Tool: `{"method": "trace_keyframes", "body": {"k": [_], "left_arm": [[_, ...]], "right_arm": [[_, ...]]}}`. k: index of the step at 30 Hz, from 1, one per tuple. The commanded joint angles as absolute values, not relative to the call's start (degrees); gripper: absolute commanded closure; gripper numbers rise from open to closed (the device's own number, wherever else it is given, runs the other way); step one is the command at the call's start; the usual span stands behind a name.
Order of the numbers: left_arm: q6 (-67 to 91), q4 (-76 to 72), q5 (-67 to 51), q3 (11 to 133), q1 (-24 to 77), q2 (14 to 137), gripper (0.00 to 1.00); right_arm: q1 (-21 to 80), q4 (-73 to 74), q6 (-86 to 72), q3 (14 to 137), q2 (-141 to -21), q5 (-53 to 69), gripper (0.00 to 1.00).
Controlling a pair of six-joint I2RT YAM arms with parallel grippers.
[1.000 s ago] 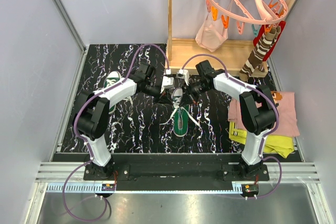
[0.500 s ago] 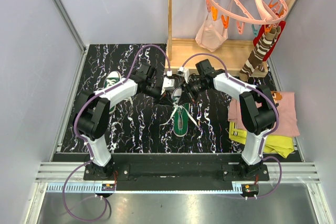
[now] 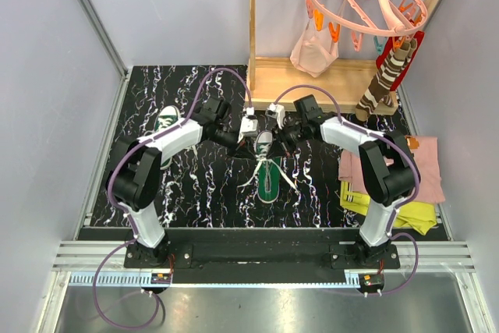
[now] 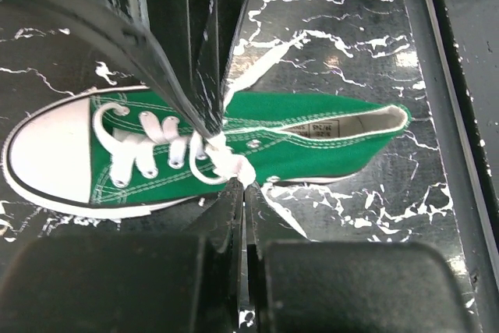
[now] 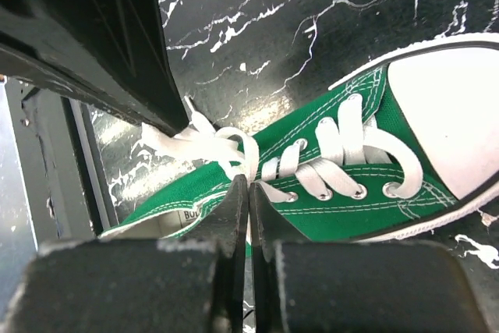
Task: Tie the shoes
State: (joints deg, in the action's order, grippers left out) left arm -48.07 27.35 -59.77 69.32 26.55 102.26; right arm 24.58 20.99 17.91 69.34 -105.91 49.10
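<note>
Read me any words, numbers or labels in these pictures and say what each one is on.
"BU": start of a label inside the green shoe; the rest is hidden behind the right fingers.
Printed tag inside the shoe, left wrist view: too small to read.
No other text shows.

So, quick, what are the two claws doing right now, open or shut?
Left gripper: closed, pinching the white lace of the green shoe.
Right gripper: closed, pinching that shoe's lace too.
</note>
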Motion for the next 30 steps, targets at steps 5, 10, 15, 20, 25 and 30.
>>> {"method": "trace_keyframes", "body": {"k": [5, 10, 15, 20, 25, 30], "left_arm": [[-46.86, 23.84, -58.45, 65.75, 25.84, 96.6, 0.6], [-36.14, 2.3, -53.71, 57.49, 24.43, 90.53, 0.38], [-35.51, 1.58, -54.93, 59.94, 24.87, 92.54, 0.31], [-36.48, 1.58, -55.11, 61.78, 26.54, 95.71, 0.29], [-36.91, 1.06, -53.62, 63.72, 27.51, 98.43, 0.3], [-37.35, 2.02, -53.88, 64.95, 27.77, 100.37, 0.39]], "right_arm": [[24.35, 12.04, 14.15, 66.53, -100.64, 47.63, 1.0], [24.35, 10.99, 14.06, 65.92, -100.02, 48.43, 1.0], [24.35, 10.9, 14.06, 65.83, -100.02, 49.13, 1.0], [24.35, 10.9, 14.59, 65.74, -99.93, 49.48, 1.0], [24.35, 10.9, 15.03, 65.65, -99.76, 49.83, 1.0], [24.43, 10.9, 15.99, 65.48, -99.41, 49.92, 1.0]]}}
